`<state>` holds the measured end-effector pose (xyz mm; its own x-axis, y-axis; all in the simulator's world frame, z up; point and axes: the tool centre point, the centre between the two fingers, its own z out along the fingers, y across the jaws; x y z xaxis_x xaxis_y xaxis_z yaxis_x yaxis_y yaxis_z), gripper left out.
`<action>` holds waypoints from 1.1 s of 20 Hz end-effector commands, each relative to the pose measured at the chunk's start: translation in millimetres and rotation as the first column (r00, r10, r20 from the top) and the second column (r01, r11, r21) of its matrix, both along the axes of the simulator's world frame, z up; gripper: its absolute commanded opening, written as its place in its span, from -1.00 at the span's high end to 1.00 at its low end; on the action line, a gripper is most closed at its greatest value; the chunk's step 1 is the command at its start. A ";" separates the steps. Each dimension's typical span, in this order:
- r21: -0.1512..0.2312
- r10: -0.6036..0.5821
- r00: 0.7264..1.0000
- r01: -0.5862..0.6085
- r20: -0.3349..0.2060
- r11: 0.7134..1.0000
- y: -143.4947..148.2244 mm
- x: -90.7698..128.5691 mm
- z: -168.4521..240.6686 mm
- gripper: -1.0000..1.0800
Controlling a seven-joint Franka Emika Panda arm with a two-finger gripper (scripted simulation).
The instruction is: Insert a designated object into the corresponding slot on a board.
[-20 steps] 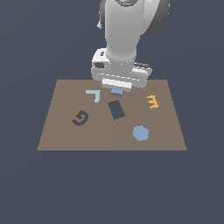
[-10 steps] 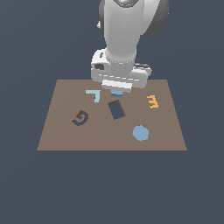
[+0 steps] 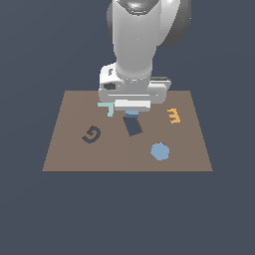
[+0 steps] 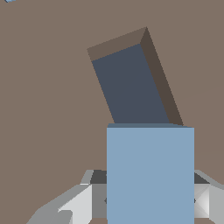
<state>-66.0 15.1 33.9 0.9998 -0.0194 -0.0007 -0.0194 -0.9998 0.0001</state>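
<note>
**A:** Where do you stand right now?

**B:** You're in the carry-and-align step. Your gripper (image 4: pixel 150 192) has its jaws clamped on the medium-blue rectangular block (image 4: pixel 150 173); in the wrist view a grey finger shows on each side of it. The block is off the brown board (image 3: pixel 64 149), held just beside the near end of the dark navy rectangular slot (image 4: pixel 131 87), not yet in it.

**A:** And in the exterior view?

**B:** Only a sliver of the block (image 3: pixel 131 114) peeks out under the wrist, just behind the slot (image 3: pixel 133 126). The pale teal L shape (image 3: pixel 106 107) sits toward the exterior view's left, the G-shaped cut-out (image 3: pixel 90 134) farther left, the light-blue many-sided disc (image 3: pixel 160 151) and the orange piece (image 3: pixel 174 115) to the right. None of them crowds your path.

**A:** What does the next move call for?

**B:** By my reading, two corrections. The slot sits tilted against the block's edges, so you need to turn the wrist until the long sides run parallel. Then slide across until the block hangs squarely over the opening, and only then lower. Go down askew and a corner will likely catch the rim.
</note>
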 end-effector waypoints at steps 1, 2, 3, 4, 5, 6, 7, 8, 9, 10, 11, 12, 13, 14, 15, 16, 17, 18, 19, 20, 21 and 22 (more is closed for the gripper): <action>0.000 0.066 0.998 -0.066 0.001 0.998 -2.2 11.7 1.6 1.00; 0.000 0.094 0.996 -0.094 0.001 0.996 -2.8 16.8 2.1 1.00; 0.000 0.121 0.993 -0.121 0.001 0.993 -3.2 21.6 2.6 1.00; 0.000 0.147 0.989 -0.147 0.001 0.989 -3.4 26.3 3.1 1.00; 0.000 0.171 0.985 -0.171 0.001 0.985 -3.5 30.7 3.5 1.00; 0.000 0.194 0.981 -0.194 0.001 0.981 -3.4 34.8 3.9 1.00; 0.000 0.215 0.977 -0.215 0.001 0.977 -3.3 38.7 4.3 1.00; 0.000 0.235 0.972 -0.235 0.001 0.972 -3.0 42.3 4.7 1.00; 0.000 0.253 0.967 -0.253 0.001 0.967 -2.6 45.7 5.0 1.00; 0.000 0.270 0.963 -0.270 0.001 0.963 -2.2 48.8 5.3 1.00; 0.000 0.285 0.958 -0.285 0.001 0.958 -1.8 51.6 5.6 1.00; 0.000 0.299 0.954 -0.299 0.001 0.954 -1.3 54.1 5.8 1.00; 0.000 0.311 0.950 -0.311 0.001 0.950 -0.8 56.4 6.0 1.00; 0.000 0.321 0.947 -0.321 0.001 0.947 -0.3 58.3 6.2 1.00; 0.000 0.330 0.944 -0.330 0.001 0.944 0.1 60.0 6.3 1.00; 0.000 0.337 0.941 -0.337 0.001 0.941 0.5 61.3 6.4 1.00; 0.000 0.343 0.939 -0.343 0.001 0.939 0.8 62.4 6.5 1.00; 0.000 0.347 0.938 -0.347 0.001 0.938 1.0 63.1 6.6 1.00; 0.001 0.350 0.937 -0.350 0.001 0.937 1.1 63.6 6.6 1.00; 0.001 0.350 0.937 -0.350 0.000 0.937 1.3 63.7 6.6 1.00; 0.001 0.345 0.938 -0.345 0.000 0.938 1.0 62.6 6.3 1.00; 0.001 0.345 0.938 -0.345 0.000 0.938 0.8 62.7 5.9 1.00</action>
<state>-3.4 16.1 39.9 0.9450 0.3271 -0.0008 0.3271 -0.9450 -0.0007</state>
